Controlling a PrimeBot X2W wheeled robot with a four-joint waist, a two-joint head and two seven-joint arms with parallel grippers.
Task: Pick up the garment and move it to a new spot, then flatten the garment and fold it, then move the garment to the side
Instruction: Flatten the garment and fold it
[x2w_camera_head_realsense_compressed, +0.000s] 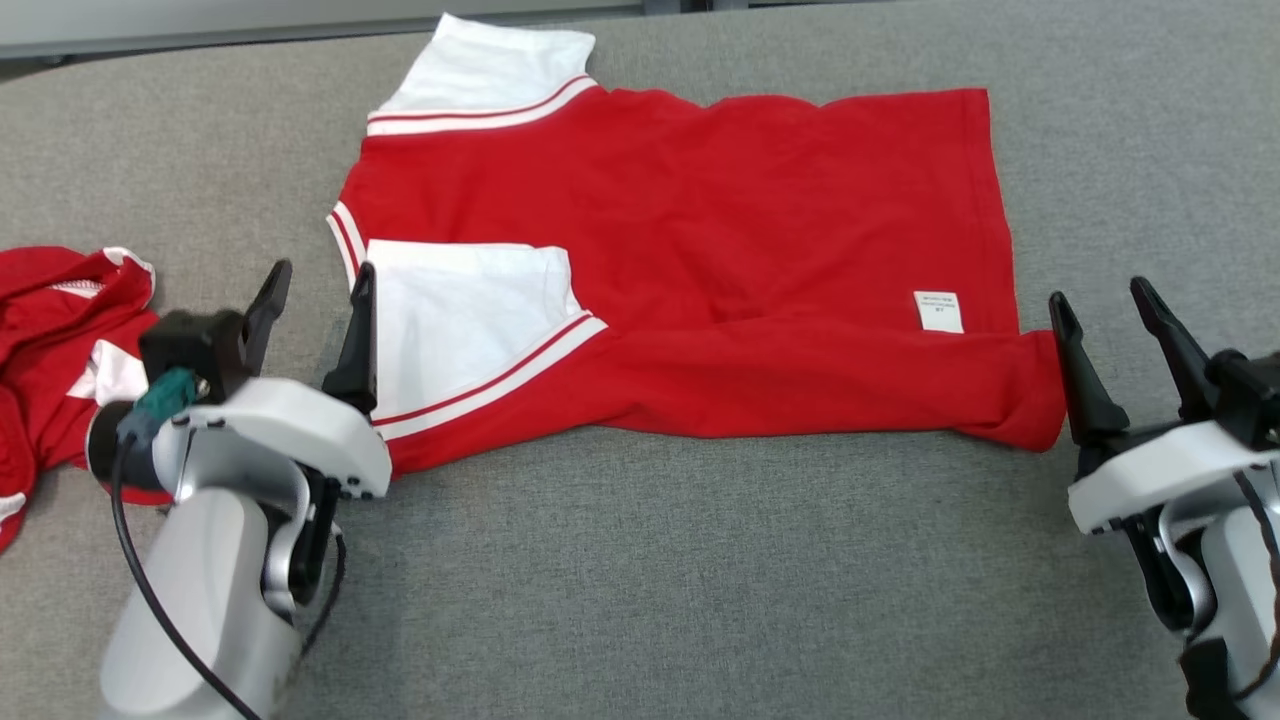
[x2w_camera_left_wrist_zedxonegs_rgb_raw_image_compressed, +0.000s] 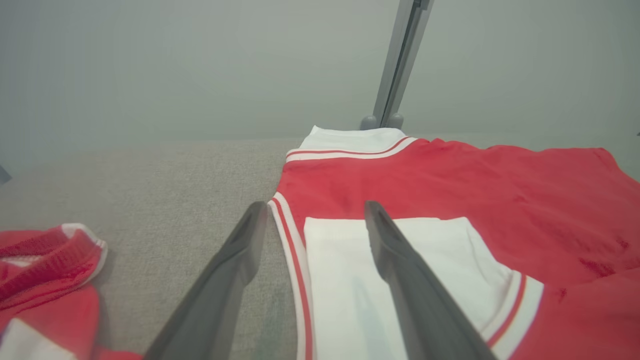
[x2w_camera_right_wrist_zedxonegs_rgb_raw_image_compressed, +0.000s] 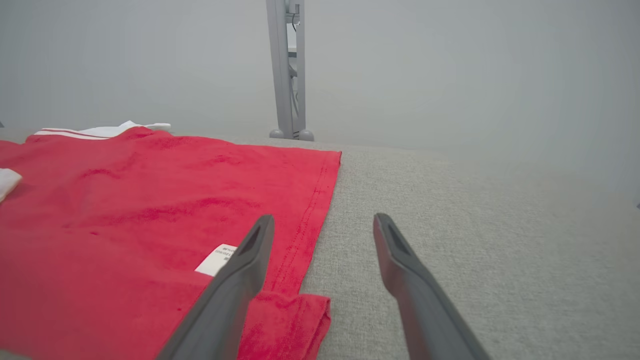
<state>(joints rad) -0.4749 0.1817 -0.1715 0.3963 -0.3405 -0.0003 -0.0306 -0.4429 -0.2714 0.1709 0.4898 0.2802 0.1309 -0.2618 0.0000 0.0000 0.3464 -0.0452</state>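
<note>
Spread sideways on the grey table (x2w_camera_head_realsense_compressed: 700, 580): a red shirt (x2w_camera_head_realsense_compressed: 700, 250) (x2w_camera_left_wrist_zedxonegs_rgb_raw_image_compressed: 450, 200) (x2w_camera_right_wrist_zedxonegs_rgb_raw_image_compressed: 150, 200), neck end to the left, hem to the right. Lies mostly flat, with its near edge rumpled and its near-right corner bunched. Shows one white sleeve (x2w_camera_head_realsense_compressed: 470, 310) turned in over the red body, a second sleeve (x2w_camera_head_realsense_compressed: 490, 70) out at the far edge, and a small white label (x2w_camera_head_realsense_compressed: 938, 311) (x2w_camera_right_wrist_zedxonegs_rgb_raw_image_compressed: 217, 259) by the hem.

At the neck end, the left gripper (x2w_camera_head_realsense_compressed: 322, 272) (x2w_camera_left_wrist_zedxonegs_rgb_raw_image_compressed: 315, 206): jaws spread wide, grasping nothing. Straddles the striped edge, one finger over the near sleeve, the other over bare table. Cannot tell whether either finger touches.

At the hem end, the right gripper (x2w_camera_head_realsense_compressed: 1100, 292) (x2w_camera_right_wrist_zedxonegs_rgb_raw_image_compressed: 324, 217): jaws likewise released and empty. Sits by the bunched corner, inner finger over the hem next to the label, outer finger over bare table.

Crumpled at the table's left edge, apart from the shirt: another red-and-white garment (x2w_camera_head_realsense_compressed: 50, 340) (x2w_camera_left_wrist_zedxonegs_rgb_raw_image_compressed: 45, 265).

Beyond the far edge: a grey post (x2w_camera_left_wrist_zedxonegs_rgb_raw_image_compressed: 400, 60) (x2w_camera_right_wrist_zedxonegs_rgb_raw_image_compressed: 285, 70) against a pale wall.
</note>
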